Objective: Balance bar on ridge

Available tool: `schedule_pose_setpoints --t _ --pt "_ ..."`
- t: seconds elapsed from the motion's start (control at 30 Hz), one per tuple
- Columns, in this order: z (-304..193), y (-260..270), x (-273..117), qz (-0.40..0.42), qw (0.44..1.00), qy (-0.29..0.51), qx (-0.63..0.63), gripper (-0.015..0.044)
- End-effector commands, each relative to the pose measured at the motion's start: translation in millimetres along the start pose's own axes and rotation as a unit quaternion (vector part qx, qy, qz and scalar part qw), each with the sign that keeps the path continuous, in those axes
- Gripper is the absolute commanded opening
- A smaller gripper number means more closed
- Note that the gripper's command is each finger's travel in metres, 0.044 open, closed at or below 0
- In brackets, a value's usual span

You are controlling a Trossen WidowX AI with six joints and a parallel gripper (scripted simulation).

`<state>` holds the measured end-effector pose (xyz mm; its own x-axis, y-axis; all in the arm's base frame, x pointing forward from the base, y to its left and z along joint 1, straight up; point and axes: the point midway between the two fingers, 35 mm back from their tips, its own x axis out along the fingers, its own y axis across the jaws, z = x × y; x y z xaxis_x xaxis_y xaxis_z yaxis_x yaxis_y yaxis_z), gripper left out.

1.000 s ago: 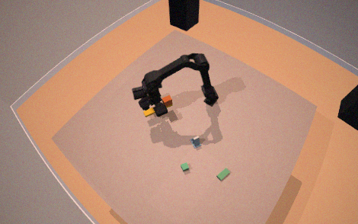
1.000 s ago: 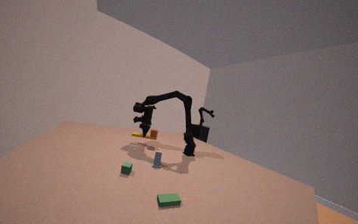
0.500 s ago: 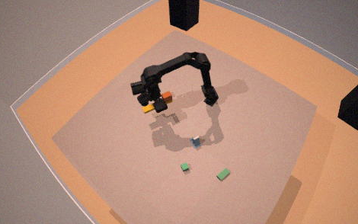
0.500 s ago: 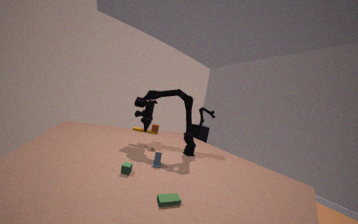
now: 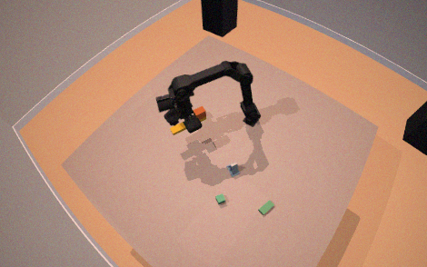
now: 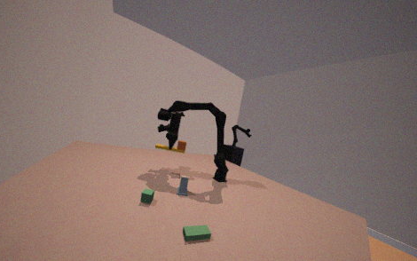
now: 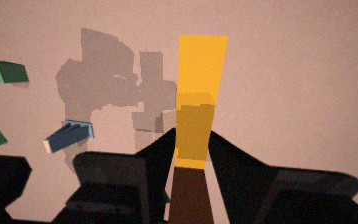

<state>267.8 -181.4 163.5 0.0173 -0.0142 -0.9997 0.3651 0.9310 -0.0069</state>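
The bar (image 7: 199, 95) is a flat, matte slab with square-cut ends, yellow along most of its length and orange at one end, where a blockier orange part (image 5: 199, 112) sits. It hangs in the air above the counter (image 5: 303, 150), a smooth pinkish-tan surface with no visible grain, and its shadow falls on that surface well apart from it. The fingers are dark, blunt, wedge-shaped pads of dull black, and they are clamped on the bar at about its middle, one pressed to each long side, standing only as wide as the bar itself. In the wrist view the yellow end runs straight away from the gripper (image 7: 193, 150) while the near end passes back between the fingers in shadow. In the exterior view the bar looks close to level under the downward-pointing gripper. The ridge (image 5: 233, 170) is a small grey-blue piece with a pale top edge, standing upright on the counter nearer the middle, well apart from the bar and partly within the arm's shadow. Two plain green blocks lie farther out: a small cube-like one (image 5: 220, 198) and a longer flat one (image 5: 265, 207), both hard-edged and untextured, neither touching anything else.
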Motion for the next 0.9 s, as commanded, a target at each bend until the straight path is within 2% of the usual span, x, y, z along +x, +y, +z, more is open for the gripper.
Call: schedule_pose_setpoints --t 0.0,0.87 --pt "3 15 -3 0.001 0.999 -0.003 -0.041 0.0000" --pt "4 118 -4 0.004 0.951 -0.005 -0.309 0.0000"
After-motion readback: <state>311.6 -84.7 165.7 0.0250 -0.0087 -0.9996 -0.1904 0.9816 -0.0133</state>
